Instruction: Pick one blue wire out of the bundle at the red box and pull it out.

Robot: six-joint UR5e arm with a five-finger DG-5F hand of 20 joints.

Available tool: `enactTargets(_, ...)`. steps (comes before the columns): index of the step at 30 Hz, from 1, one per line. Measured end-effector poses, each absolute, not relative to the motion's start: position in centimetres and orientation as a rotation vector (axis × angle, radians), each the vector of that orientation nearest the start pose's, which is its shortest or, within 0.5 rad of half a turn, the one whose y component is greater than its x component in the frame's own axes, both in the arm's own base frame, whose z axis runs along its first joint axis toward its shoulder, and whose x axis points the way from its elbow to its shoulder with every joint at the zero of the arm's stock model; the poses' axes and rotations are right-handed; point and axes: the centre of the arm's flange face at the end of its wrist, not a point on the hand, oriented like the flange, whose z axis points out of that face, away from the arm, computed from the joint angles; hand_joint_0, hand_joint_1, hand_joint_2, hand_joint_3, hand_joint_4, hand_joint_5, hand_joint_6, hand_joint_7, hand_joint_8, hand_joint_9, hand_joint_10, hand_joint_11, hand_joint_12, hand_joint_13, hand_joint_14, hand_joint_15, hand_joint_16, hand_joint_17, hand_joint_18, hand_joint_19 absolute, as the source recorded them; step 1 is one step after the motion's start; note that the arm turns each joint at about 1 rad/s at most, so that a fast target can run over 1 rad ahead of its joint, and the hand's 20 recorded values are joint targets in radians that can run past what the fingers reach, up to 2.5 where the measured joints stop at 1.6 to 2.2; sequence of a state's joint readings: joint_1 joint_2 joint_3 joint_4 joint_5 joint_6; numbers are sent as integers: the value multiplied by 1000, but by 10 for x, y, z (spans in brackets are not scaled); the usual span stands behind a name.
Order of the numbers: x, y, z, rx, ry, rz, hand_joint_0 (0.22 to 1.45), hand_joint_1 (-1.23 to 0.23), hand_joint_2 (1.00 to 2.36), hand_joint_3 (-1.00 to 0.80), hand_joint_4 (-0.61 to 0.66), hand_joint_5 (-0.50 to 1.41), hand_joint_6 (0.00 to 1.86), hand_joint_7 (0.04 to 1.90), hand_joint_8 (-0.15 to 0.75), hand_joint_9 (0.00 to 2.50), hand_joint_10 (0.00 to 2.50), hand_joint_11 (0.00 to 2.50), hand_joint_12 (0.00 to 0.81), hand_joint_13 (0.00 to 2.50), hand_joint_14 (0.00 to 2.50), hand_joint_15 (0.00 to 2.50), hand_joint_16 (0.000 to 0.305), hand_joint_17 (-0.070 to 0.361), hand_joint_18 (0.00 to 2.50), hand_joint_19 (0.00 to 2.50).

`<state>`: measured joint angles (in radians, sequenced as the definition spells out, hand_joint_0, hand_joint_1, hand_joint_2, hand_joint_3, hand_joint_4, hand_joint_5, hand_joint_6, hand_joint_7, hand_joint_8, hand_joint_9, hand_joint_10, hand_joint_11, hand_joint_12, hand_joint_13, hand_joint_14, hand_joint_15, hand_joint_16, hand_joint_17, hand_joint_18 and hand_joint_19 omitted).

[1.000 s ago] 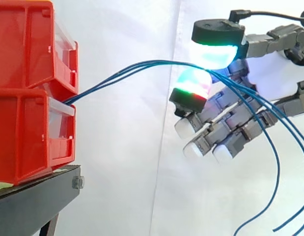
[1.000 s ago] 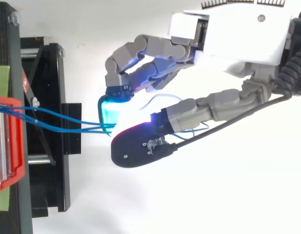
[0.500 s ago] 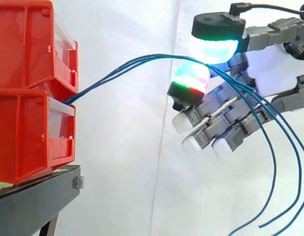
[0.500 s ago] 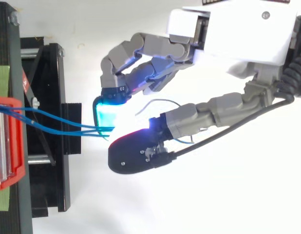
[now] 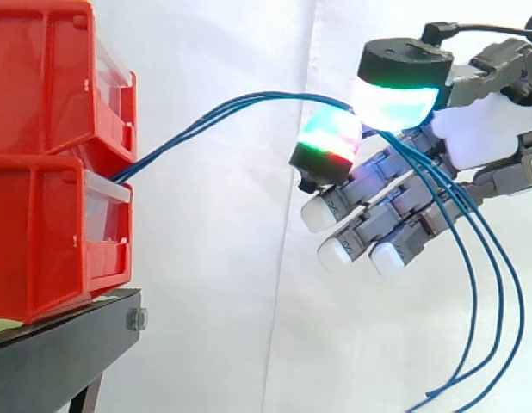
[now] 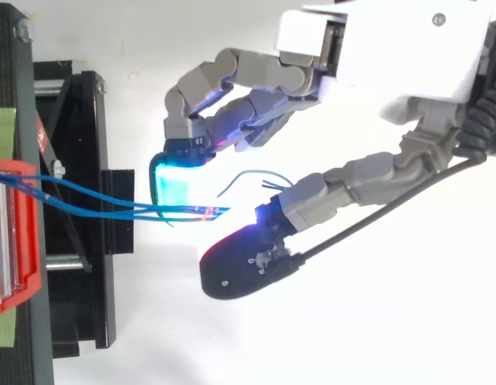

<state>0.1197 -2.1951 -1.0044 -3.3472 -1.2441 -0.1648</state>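
Locate bins (image 5: 51,163) stacked on stand (image 5: 59,357) at left, as anchor against a rightward pull. Read hand (image 5: 473,138) as set well apart from bins, for pulling room. Trace wires (image 5: 249,97) out of the slot between bins, arching together into hand, then hanging slack below it. Treat grip as undetermined, with the contact spot masked by hand. Judge separation of one wire as not yet evident. Regard wire roots as hidden inside bins, lowest loops as cut off below

Red bins (image 5: 51,155) on black stand (image 5: 59,353)
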Motion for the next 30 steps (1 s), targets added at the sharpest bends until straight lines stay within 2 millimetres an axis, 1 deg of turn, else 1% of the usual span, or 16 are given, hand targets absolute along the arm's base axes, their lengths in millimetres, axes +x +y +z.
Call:
enactTargets(6, 719, -81, 364, 1319, 1358, 769, 485, -655, 1000, -500, -52, -103, 727, 1135, 199, 771, 5, 182, 378, 528, 11, 285, 52, 117, 563, 457)
enactTargets(7, 719, -81, 364, 1319, 1358, 769, 527, -681, 1001, -478, -49, -111, 759, 1141, 198, 778, 7, 218, 365, 521, 11, 291, 49, 111, 542, 470)
enactTargets(9, 719, -81, 364, 1319, 1358, 769, 560, -711, 1012, -334, -42, -124, 808, 1152, 217, 798, 8, 265, 364, 536, 12, 305, 48, 108, 535, 467)
enactTargets(10, 719, -81, 364, 1319, 1358, 769, 565, -735, 1016, -225, -39, -132, 827, 1244, 226, 795, 9, 289, 366, 540, 12, 311, 48, 109, 552, 463)
enactTargets(12, 720, -81, 364, 1317, 1357, 769, 589, -785, 1022, -115, -31, -145, 861, 1284, 235, 784, 9, 312, 367, 559, 13, 319, 48, 108, 568, 450)
enactTargets(15, 720, -81, 364, 1315, 1357, 769, 625, -843, 1024, -36, -125, -162, 903, 1360, 231, 777, 9, 292, 371, 588, 12, 309, 49, 109, 607, 417)
enactTargets(16, 720, -81, 364, 1315, 1357, 769, 653, -859, 1020, -101, -164, -172, 907, 1331, 218, 762, 9, 240, 369, 590, 11, 284, 49, 110, 621, 408)
enactTargets(17, 720, -81, 364, 1315, 1357, 769, 671, -861, 1017, -178, -149, -175, 890, 1326, 201, 735, 7, 214, 365, 582, 11, 270, 49, 110, 624, 397)
enactTargets(18, 720, -81, 364, 1314, 1357, 768, 664, -893, 1005, -436, -87, -172, 849, 1198, 167, 704, 5, 145, 351, 541, 10, 236, 48, 108, 610, 381)
enactTargets(19, 720, -81, 364, 1314, 1357, 768, 641, -891, 1000, -500, -34, -164, 824, 1164, 128, 696, 3, 90, 342, 525, 8, 205, 48, 107, 603, 370)
enactTargets(20, 720, -81, 364, 1314, 1357, 768, 637, -884, 1000, -500, -22, -159, 811, 1171, 123, 700, 3, 72, 339, 522, 8, 195, 47, 107, 601, 376)
enactTargets(22, 720, -81, 364, 1314, 1357, 769, 591, -751, 1000, -500, -40, -82, 647, 1325, 119, 752, 0, 37, 325, 476, 7, 171, 47, 106, 550, 394)
enactTargets(25, 720, -81, 364, 1314, 1357, 769, 603, -754, 1000, -500, -23, -63, 608, 1341, 120, 756, 0, 13, 323, 476, 7, 173, 46, 104, 544, 388)
enactTargets(27, 720, -81, 364, 1314, 1357, 769, 607, -748, 1002, -462, -75, -65, 617, 1345, 118, 737, 0, 26, 327, 476, 7, 182, 46, 104, 542, 398)
enactTargets(28, 720, -81, 364, 1315, 1357, 768, 602, -768, 1009, -373, -82, -107, 740, 1123, 123, 730, 2, 84, 332, 477, 8, 205, 47, 105, 544, 404)
enactTargets(30, 720, -81, 364, 1316, 1358, 768, 594, -796, 1013, -298, -61, -144, 807, 1074, 133, 684, 4, 111, 342, 472, 9, 222, 47, 107, 538, 405)
